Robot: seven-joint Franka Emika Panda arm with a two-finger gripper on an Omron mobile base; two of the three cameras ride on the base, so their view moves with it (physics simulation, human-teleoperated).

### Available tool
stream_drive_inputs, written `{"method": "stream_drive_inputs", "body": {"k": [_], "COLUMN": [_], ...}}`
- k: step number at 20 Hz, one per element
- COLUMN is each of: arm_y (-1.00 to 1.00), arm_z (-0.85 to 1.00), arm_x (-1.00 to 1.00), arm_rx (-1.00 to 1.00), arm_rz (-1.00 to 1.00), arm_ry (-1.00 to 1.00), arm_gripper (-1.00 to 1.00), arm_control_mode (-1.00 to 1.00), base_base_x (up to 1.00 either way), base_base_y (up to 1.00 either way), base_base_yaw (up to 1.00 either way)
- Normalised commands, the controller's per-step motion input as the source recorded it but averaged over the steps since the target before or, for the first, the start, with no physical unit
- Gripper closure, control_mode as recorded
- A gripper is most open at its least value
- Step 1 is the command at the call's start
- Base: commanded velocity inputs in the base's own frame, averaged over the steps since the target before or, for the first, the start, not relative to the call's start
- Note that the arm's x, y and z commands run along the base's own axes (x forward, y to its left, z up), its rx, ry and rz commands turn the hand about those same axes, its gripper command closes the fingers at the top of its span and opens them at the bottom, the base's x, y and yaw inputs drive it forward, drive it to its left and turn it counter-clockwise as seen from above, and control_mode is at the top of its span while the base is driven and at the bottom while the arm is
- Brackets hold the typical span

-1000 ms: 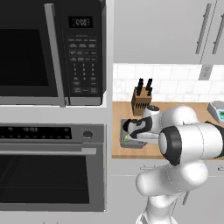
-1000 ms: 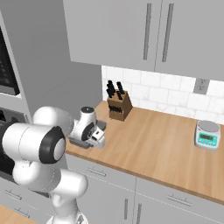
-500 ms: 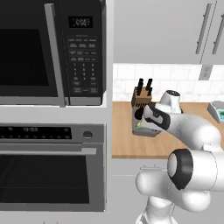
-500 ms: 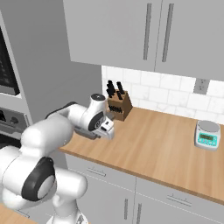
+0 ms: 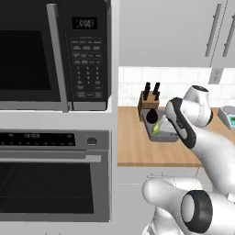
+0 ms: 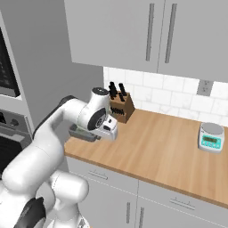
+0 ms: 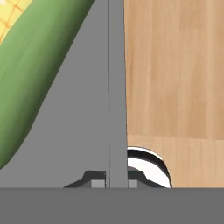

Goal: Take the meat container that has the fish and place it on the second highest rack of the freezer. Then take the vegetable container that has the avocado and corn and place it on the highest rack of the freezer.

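Gripper (image 7: pixel 117 177) is clamped on the near wall of the vegetable container (image 5: pixel 161 135), one fingertip on each side of the thin grey rim as the hand view shows it, so the tray is in the robot's grasp. That container sits at or just above the wooden counter (image 6: pixel 169 153), immediately in front of the knife block (image 5: pixel 149 103), and whether it has left the surface cannot be told from these views. Inside it, the avocado (image 5: pixel 151 115) lies at the end nearest the knife block and the corn (image 5: pixel 158 126) lies along the tray beside it; the hand view shows the green husk and a little yellow cob close to the gripped wall. No freezer and no fish container appear in any view, so the first half of the task cannot be confirmed as done; it is only a fair inference, given that the arm is now working the second container. Remaining, by judgement: carry the tray away from the knife block, drive to the freezer, and set it on the highest rack.
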Motion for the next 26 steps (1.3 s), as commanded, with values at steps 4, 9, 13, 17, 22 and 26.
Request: {"method": "stream_drive_inputs", "body": {"k": [4,9,13,17,22,26], "arm_y": [0.0,0.0,0.25,0.33,0.2,0.0], "arm_z": [0.61,0.53,0.36,0.0,0.01,0.03], "arm_x": [-0.97,-0.83,-0.86,-0.46,-0.29,-0.4], "arm_rx": [-0.04,-0.02,-0.06,-0.1,-0.03,0.0], "arm_rz": [0.15,0.02,0.0,-0.05,-0.01,0.0], "arm_ry": [-0.01,-0.07,-0.1,0.0,-0.05,-0.14], "arm_gripper": [1.0,1.0,1.0,1.0,1.0,1.0], "arm_control_mode": [-1.0,-1.0,-1.0,-1.0,-1.0,-1.0], "base_base_x": [0.0,0.0,0.0,0.0,0.0,0.0], "base_base_y": [0.0,0.0,0.0,0.0,0.0,0.0], "base_base_yaw": [0.0,0.0,0.0,0.0,0.0,0.0]}}
